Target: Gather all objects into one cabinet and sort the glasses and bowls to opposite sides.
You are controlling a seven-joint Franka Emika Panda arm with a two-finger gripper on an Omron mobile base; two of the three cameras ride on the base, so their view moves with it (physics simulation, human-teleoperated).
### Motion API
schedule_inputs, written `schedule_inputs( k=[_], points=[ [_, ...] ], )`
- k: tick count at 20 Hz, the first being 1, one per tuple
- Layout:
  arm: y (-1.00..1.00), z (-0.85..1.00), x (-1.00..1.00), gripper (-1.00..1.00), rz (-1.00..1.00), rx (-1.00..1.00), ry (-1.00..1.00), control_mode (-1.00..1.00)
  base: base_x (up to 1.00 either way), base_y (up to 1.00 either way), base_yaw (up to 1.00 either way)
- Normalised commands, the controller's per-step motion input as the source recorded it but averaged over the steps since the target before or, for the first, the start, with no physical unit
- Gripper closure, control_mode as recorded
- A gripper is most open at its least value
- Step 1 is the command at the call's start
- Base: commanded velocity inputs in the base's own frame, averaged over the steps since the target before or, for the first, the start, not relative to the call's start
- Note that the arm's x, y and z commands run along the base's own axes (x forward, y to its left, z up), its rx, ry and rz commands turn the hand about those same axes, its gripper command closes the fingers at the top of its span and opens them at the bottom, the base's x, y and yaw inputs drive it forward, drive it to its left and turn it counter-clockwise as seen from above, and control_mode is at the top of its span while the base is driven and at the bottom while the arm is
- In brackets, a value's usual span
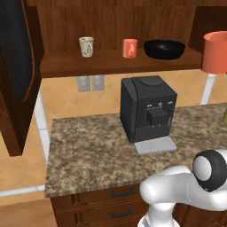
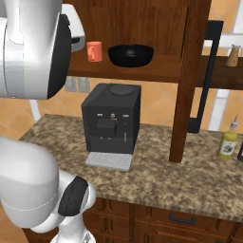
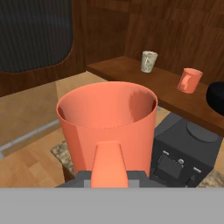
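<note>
The gripper [image 3: 109,177] is clenched on the handle of a salmon-orange mug [image 3: 107,127], which the hand view shows upright and close to the camera, mouth open, its handle running down between the dark fingertips. In the left base view the same held mug appears at the right edge of the frame, raised well above the granite counter [image 1: 88,150] and level with the cabinet shelf [image 1: 115,60], off the shelf's right end. On that shelf three items already stand: a cream mug [image 1: 86,46] toward the left end, a second salmon-orange mug [image 1: 129,48] near the middle, and the wide black bowl [image 1: 164,49] toward the right end, just beside that mug but apart from it. The cabinet door [image 1: 17,48] with its black panel inset hangs open at the left. A black coffee machine [image 1: 148,111] sits on the counter under the shelf, toward the back edge; it is not part of the work. A bottle [image 2: 228,142] stands near the counter's right end, beyond the cabinet's side post. Assessment: gathering looks nearly complete, with three of four items on the shelf and the fourth in hand and not yet placed. Sorting is partly in order, since the mugs lie left of the bowl. What remains, as I judge it, is to set the held mug on the shelf among the mugs, in the open stretch between cream mug and orange mug or at the far left, keeping clear of the bowl.
</note>
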Motion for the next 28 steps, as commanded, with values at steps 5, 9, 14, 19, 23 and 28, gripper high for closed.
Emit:
schedule_inputs(
  k=[5, 9, 14, 19, 23, 28],
  points=[
    [0.00, -0.01, 0.12, 1.00, 0.00, -0.03, 0.05, -1.00, 0.21, 0.00, 0.00],
    [0.01, -0.01, 0.19, 1.00, 0.01, -0.07, 0.09, -1.00, 0.00, 0.00, 0.00],
    [0.90, -0.45, 0.11, 1.00, -0.06, 0.27, -0.28, -1.00, 0.00, 0.00, 0.00],
    [1.00, -0.79, 0.65, 1.00, -0.01, 0.46, -0.43, -1.00, 0.00, 0.00, 0.00],
    [0.96, -0.40, 1.00, 1.00, -0.02, 0.54, -0.37, -1.00, 0.00, 0.00, 0.00],
    [0.47, -0.11, 1.00, 1.00, 0.00, 0.33, -0.08, -1.00, 0.00, 0.00, 0.00]
  ],
)
